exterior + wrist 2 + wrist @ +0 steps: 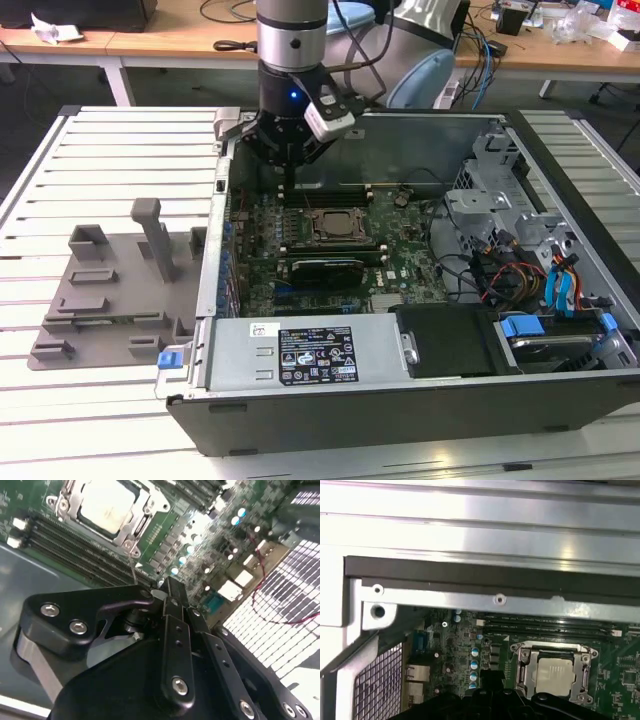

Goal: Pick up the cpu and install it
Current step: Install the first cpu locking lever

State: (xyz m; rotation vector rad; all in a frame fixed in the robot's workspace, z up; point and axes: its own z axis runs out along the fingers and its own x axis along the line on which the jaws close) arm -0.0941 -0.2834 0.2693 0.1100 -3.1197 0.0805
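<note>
The cpu [333, 222] lies flat in its socket on the green motherboard, pale metal top up, inside the open computer case. Both wrist views show the cpu [105, 505] [555, 672] framed by the socket's metal plate. My gripper [289, 165] hangs over the board just to the exterior view's left of the socket, fingers shut together [167, 587]. A thin metal rod [133, 567] stands up from the socket's edge right by the fingertips; I cannot tell whether they touch it.
The case wall [400, 400] and its metal rim [495, 600] surround the board. Memory slots [75, 555] run beside the socket. A drive cage with cables [520, 250] fills the exterior view's right. A grey plastic tray with posts [110, 290] sits outside on the slatted table.
</note>
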